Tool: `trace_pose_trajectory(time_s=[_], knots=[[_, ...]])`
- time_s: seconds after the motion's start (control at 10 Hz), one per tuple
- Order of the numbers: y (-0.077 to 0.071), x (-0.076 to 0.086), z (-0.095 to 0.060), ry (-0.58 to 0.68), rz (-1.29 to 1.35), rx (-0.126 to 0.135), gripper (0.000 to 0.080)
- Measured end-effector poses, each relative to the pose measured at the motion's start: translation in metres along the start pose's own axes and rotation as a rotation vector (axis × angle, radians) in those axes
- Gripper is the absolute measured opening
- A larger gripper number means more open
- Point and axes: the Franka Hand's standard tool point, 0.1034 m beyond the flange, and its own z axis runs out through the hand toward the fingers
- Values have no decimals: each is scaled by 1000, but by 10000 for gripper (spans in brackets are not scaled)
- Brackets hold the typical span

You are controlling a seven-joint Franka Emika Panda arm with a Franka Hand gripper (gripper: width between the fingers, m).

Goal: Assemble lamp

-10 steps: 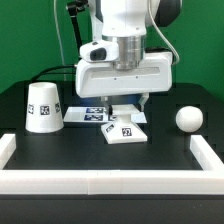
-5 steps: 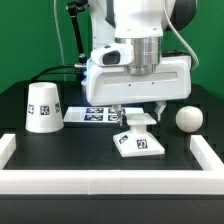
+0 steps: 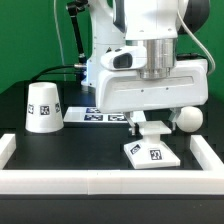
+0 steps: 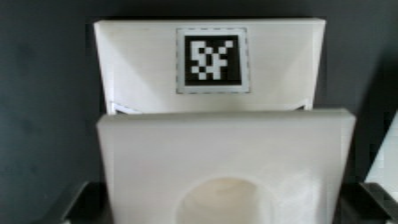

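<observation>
- Lamp base (image 3: 153,154): flat on the black worktop (image 3: 90,145), tag up. The three lamp parts are all separate and nothing is joined yet.
- Shade (image 3: 43,108): well off to the exterior view's left of the base, upright on its wide end, tag facing the camera. It is stable there and out of the way. My guess is it goes on last.
- Marker board (image 3: 98,117): behind the base, on the exterior view's left of it, mostly in view. It is a rig fixture, not a lamp part.
- Tool (image 3: 152,130): straight above the base's rear end, pointing down. The jaws are wide apart, one on each side of the base's raised socket block, and it reads as clamped on that block. In the wrist view the block, with its round hollow, fills the space between the jaws, and the tagged plate lies beyond it.
- Why grip there: probably because the block is the only part tall enough to pinch. The plate lies too flat on the worktop.
- Bulb (image 3: 187,118): near the base, behind it on the exterior view's right, not touching, partly hidden by the tool's body. It is round, so a nudge would likely roll it.
- Rail (image 3: 100,183): white, in front of the base, with another run near on the exterior view's right. My judgement is that the base sits by this corner so it can be braced when the bulb gets screwed in.
- Step: positioning the base, early in the task.
</observation>
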Motion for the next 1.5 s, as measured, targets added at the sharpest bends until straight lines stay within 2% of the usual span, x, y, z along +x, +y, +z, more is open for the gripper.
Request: trace_pose_trajectory(time_s=[0.4, 0.8, 1.2, 1.5], knots=[[-15, 33, 3, 46, 25, 4, 537], [-19, 62, 6, 78, 57, 10, 537], [-23, 70, 4, 43, 125, 25, 537], [-26, 71, 5, 40, 131, 24, 537]])
